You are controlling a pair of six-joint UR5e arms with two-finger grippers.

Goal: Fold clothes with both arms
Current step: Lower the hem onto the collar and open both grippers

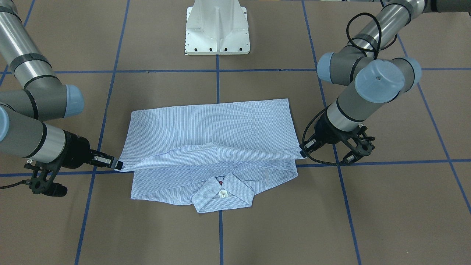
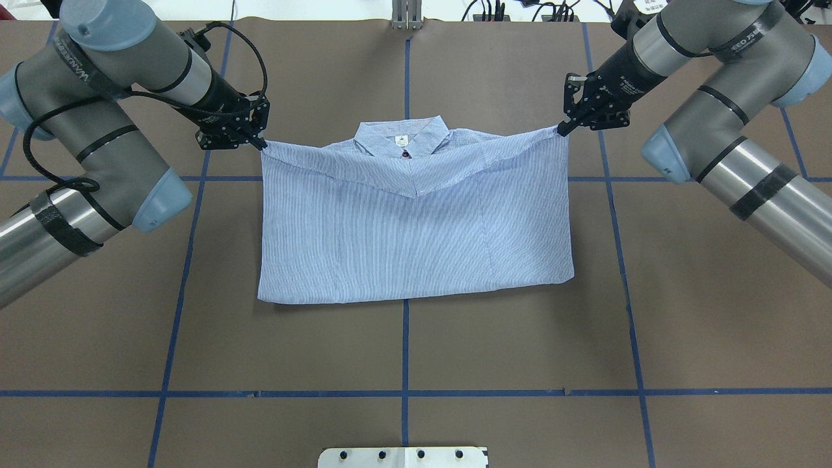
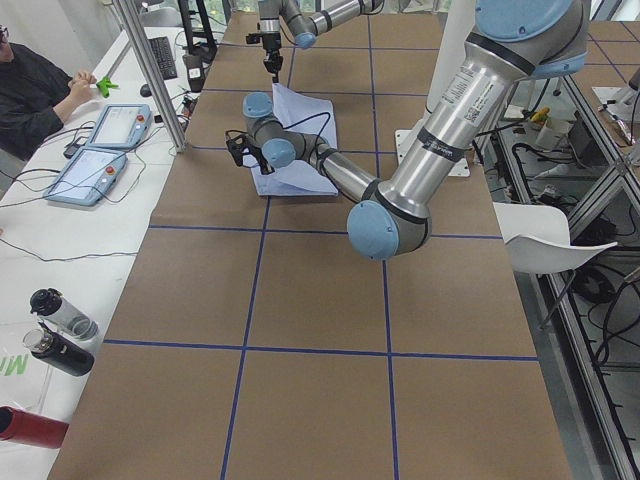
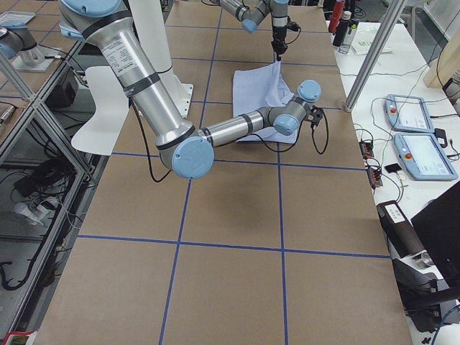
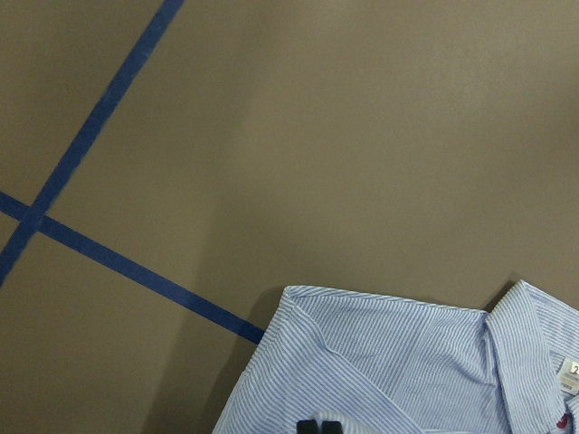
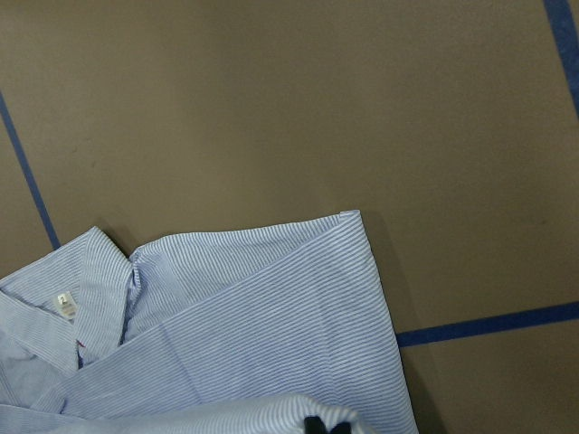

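The light blue-and-white striped shirt lies flat on the brown table, its collar with the white neck label on the far side from the robot. A folded layer is raised over the body toward the collar, stretched between both arms. My left gripper is shut on that layer's left corner. My right gripper is shut on its right corner. In the front-facing view the left gripper is at the shirt's right side and the right gripper at its left. Both wrist views show striped cloth beneath the fingertips.
The white pedestal base stands at the robot's side of the table. Blue tape lines grid the brown surface. A side table with control tablets and a seated person lies beyond the far edge; bottles stand there too.
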